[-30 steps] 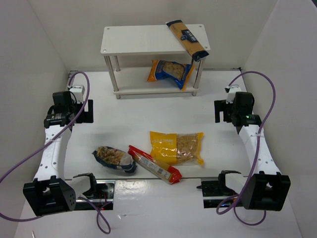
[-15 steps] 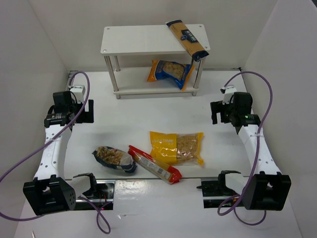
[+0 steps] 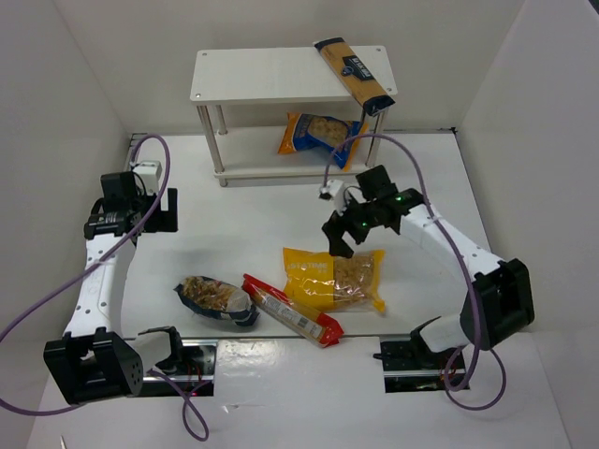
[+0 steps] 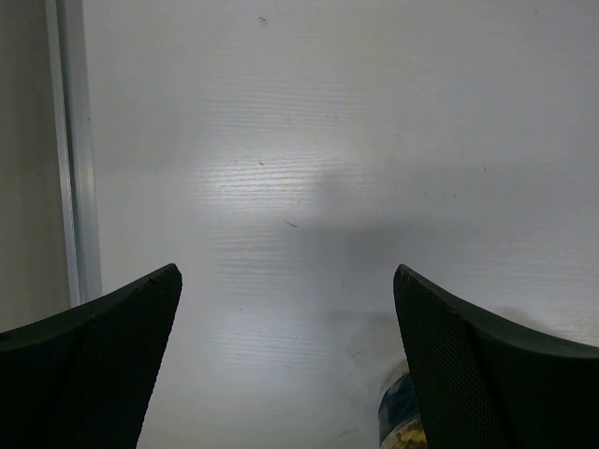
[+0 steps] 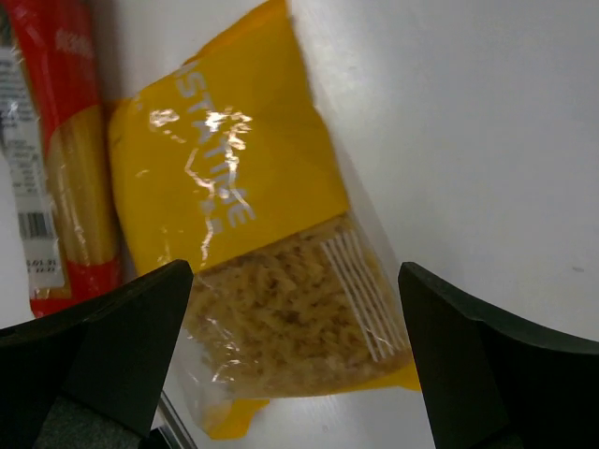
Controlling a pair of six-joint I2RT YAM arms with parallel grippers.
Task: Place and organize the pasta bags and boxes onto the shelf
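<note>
Right pincer [image 3: 344, 238] swung inward, over far edge of yellow bag [image 3: 332, 278], spread wide, empty; left pincer [image 4: 288, 281] unmoved, likewise spread, empty

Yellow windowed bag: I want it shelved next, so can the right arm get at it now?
Probably yes: the right pincer hangs open over the yellow bag, which lies flat with nothing on top; the red pack only lies along one edge.

shelf [image 3: 253, 75] top: spaghetti [image 3: 354, 73] | lower: blue-orange bag [image 3: 323, 138] | table [image 3: 234, 224]: yellow bag [image 3: 311, 271], red pack [image 3: 292, 310], dark-blue bag [image 3: 215, 299]
</note>
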